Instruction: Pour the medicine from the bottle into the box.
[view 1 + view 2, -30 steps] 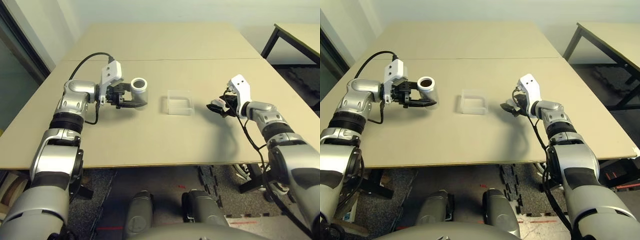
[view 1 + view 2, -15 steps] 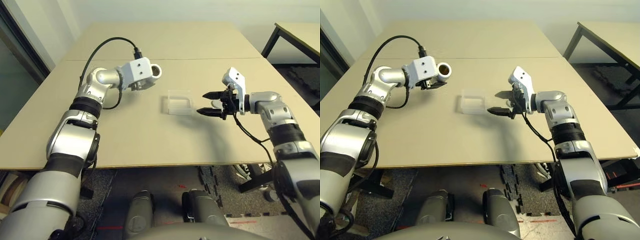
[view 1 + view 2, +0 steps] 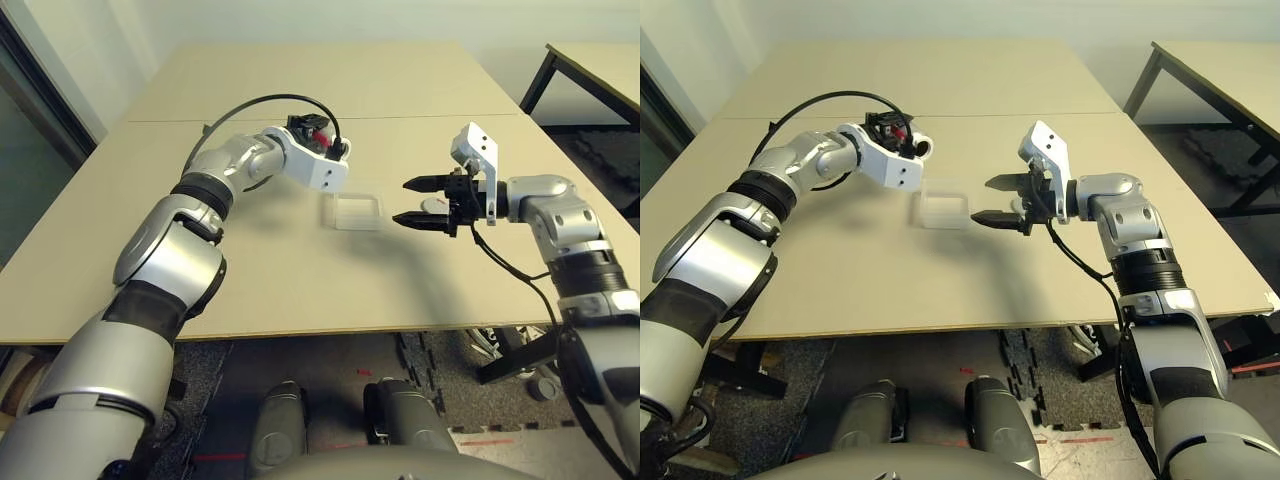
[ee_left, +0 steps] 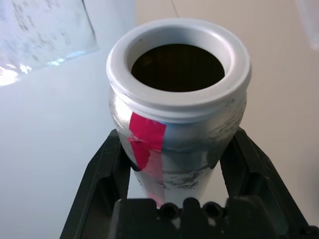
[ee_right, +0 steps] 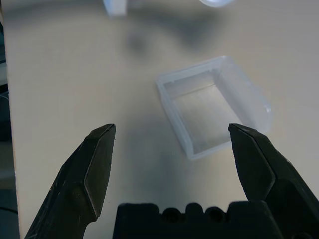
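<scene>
Mid-pour approach: the left gripper [image 4: 174, 199] clamps the uncapped bottle [image 4: 177, 99] just beside the box [image 3: 356, 211] on the table [image 3: 300, 270] (right gripper [image 3: 412, 201] gaping nearby), needing its mouth over the box and tipped.

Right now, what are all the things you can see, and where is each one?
bottle: one, silver-grey with a white rim and red mark, open, held in the air just left of the box.
box: one, clear plastic, on the table between the two grippers.
table: one, beige, under everything.
second table: one, beige top with black legs, far right.
left gripper: one, black fingers, shut on the bottle.
right gripper: one, black fingers, open, just right of the box.
</scene>
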Motion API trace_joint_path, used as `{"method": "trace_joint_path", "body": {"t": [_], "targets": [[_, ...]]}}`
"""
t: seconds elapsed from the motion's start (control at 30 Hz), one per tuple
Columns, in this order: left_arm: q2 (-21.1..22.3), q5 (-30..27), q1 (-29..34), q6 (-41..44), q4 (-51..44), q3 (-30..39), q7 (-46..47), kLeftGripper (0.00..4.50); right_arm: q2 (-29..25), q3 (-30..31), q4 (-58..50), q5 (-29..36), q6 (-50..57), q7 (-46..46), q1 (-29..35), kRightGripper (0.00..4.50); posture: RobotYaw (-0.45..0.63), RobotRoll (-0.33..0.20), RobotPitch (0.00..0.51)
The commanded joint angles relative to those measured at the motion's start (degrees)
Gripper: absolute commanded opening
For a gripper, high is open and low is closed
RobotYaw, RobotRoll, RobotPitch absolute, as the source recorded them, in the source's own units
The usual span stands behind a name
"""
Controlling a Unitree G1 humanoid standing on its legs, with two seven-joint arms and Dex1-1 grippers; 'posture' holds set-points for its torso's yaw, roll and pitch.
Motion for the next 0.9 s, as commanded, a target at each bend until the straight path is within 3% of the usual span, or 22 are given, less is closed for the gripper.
{"method": "trace_joint_path", "body": {"t": [0.03, 0.4, 0.7, 0.9], "targets": [[-2.28, 6.08, -2.11, 2.92, 2.21, -5.11, 5.89, 2.79, -0.47, 0.35, -1.88, 1.11, 0.75, -0.48, 0.90, 4.50, -0.11, 0.000, 0.006], [-6.43, 12.37, -5.05, 8.05, 5.20, -11.10, 7.08, 2.79, 0.11, 0.74, -3.46, 2.51, 2.05, -1.34, 1.21, 4.50, -0.11, 0.000, 0.004], [-6.13, 11.59, -4.87, 8.74, 5.56, -10.97, 4.64, 2.79, -0.01, 0.93, -4.32, 3.34, 2.68, -1.72, 1.76, 4.50, -0.10, 0.000, 0.008], [-5.76, 14.01, -6.12, 9.72, 5.61, -13.36, 5.33, 2.79, 0.10, 1.59, -3.34, 3.24, 2.27, -1.45, 0.95, 4.50, -0.09, 0.000, 0.005]]}}
